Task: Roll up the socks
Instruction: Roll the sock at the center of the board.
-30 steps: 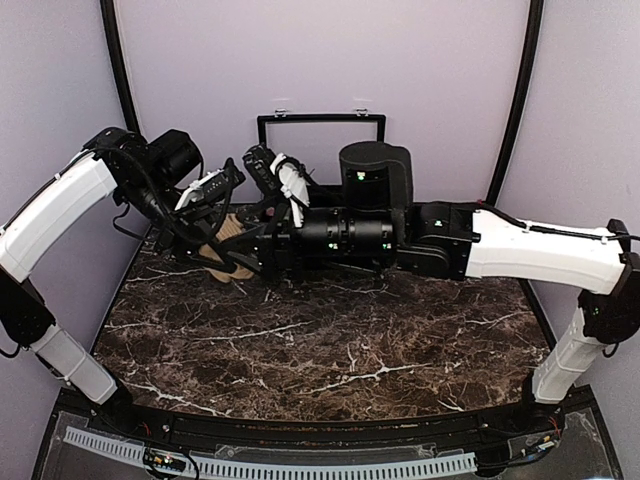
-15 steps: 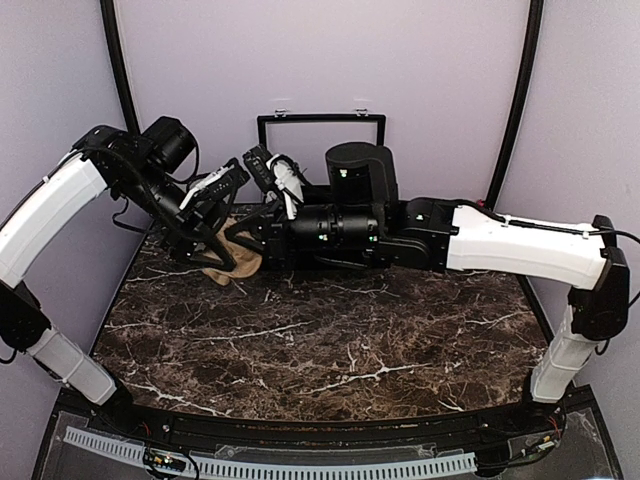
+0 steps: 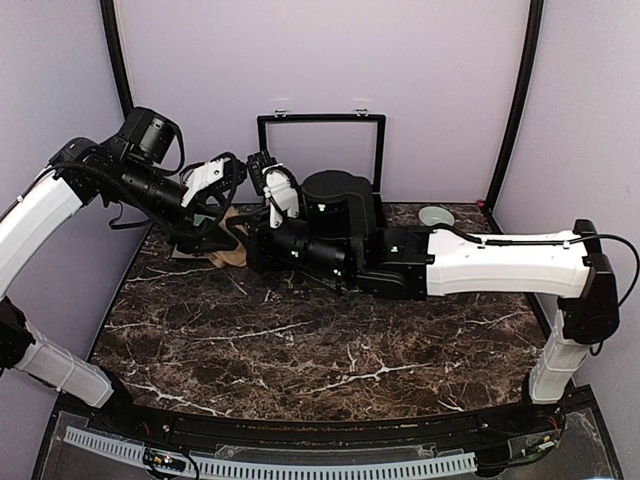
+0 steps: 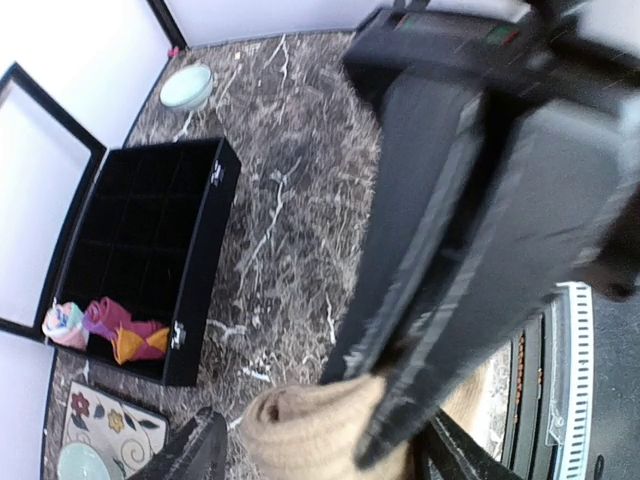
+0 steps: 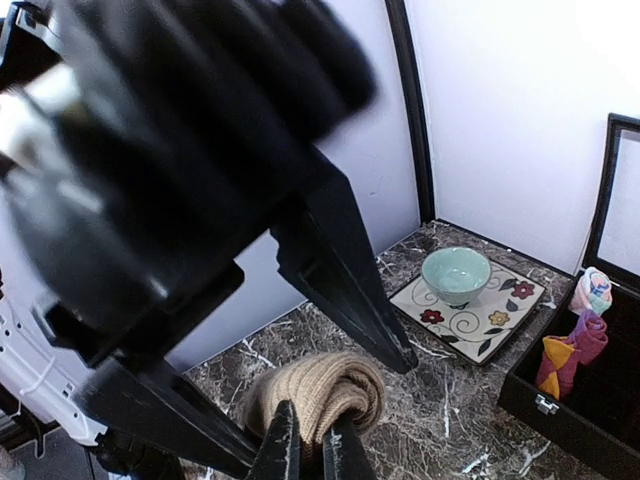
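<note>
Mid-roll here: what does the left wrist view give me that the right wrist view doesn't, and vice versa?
Left wrist only: the full compartment grid of the black box and a pale bowl beyond it. Right wrist only: the tips of the right pincer shut on the tan sock roll, and the whole floral tile with its green bowl. Both: the tan sock roll, plus the purple and orange-yellow socks and pink-blue bundle in the box's corner.

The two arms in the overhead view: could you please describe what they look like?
Both the left arm and right arm have long white shells between black, cylindrical joints. Thin black cables loop along them, and small green lights dot the right arm's black housings. Each wrist carries a white block and ends in slim black fingers.
</note>
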Tool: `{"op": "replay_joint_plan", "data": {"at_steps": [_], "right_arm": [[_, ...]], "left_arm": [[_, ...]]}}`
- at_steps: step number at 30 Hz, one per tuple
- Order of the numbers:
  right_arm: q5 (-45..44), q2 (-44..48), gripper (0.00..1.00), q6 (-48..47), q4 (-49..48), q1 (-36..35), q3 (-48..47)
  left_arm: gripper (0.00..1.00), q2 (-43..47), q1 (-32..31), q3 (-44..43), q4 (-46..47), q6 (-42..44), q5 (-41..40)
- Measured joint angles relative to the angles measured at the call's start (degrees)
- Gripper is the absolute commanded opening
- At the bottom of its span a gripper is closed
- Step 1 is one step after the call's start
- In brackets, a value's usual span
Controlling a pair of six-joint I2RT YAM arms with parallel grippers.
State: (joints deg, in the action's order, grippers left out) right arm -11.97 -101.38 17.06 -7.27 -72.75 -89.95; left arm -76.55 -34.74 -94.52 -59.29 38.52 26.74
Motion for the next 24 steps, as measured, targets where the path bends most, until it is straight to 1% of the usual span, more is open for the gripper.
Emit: {"op": "replay_joint_plan", "data": {"at_steps": [5,8,16,18,21,23,24], "right_arm": [[-5.8,-1.9,0.0,0.1,-3.1,-1.7,-0.2],[-7.6,-3.3,0.0,1.2,-4.9,-2.1,-0.2],[-11.5,-4.5,0.0,2.8,-7.4,-2.7,-1.2],[-11.9,-4.6,0.0,2.7,-7.7,-2.9,-1.2],[-11.9,-4.6,0.0,2.0,-8.9,-3.1,-0.7],[-11.9,-4.6,0.0,1.4,-9.5,-3.3,-0.4],[-11.9,-4.6,0.0,1.2,-9.8,-3.4,-0.3]], "left_arm": [[0.66,0.4,0.0,4.4,2.7,-1.2,-3.8],[0.66,1.0,0.0,5.2,3.4,-1.4,-5.3],[0.73,2.7,-0.6,6.8,6.3,-1.6,-8.4],[0.76,3.5,-1.2,8.2,7.0,-1.7,-8.8],[0.85,4.3,-1.5,9.1,7.0,-1.5,-8.5],[0.92,5.0,-1.5,9.2,6.8,-1.0,-7.5],[0.97,5.4,-1.5,9.2,6.7,-0.8,-6.7]]}}
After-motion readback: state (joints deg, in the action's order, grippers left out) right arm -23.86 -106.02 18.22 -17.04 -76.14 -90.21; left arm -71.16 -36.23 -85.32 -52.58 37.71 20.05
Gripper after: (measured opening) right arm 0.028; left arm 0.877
